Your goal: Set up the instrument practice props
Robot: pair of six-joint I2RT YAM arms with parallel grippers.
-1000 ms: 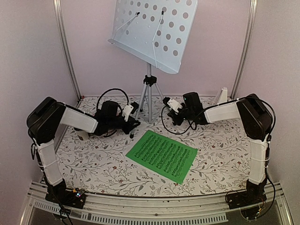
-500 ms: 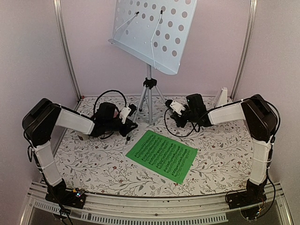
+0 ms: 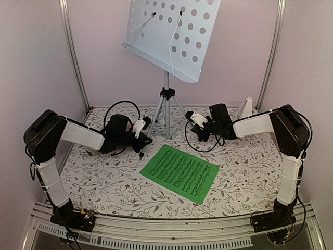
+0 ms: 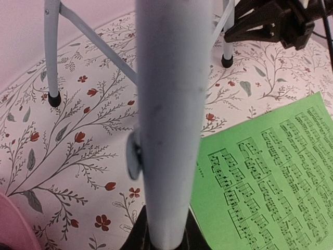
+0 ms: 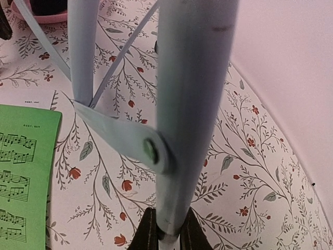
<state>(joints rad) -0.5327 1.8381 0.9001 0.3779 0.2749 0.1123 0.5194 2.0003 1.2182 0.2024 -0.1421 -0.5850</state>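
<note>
Top external view shows the music stand (image 3: 165,37), by the back edge of the table (image 3: 104,177), with its legs now pulled a bit wider, the left gripper (image 4: 162,240) and right gripper (image 5: 165,234) each squeezing one leg, so it should stand steadier

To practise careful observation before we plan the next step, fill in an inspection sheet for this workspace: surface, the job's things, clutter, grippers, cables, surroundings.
Surface: floral cloth, lying flat.
Job's things: music stand upright at the back; green sheet flat on the cloth in front of it; white metronome at the back right.
Clutter: pink plate, only its edge in the left wrist view.
Grippers: left gripper and right gripper each shut on a leg of the stand.
Cables: black cables loop at both wrists.
Surroundings: pink walls, metal frame posts.
</note>
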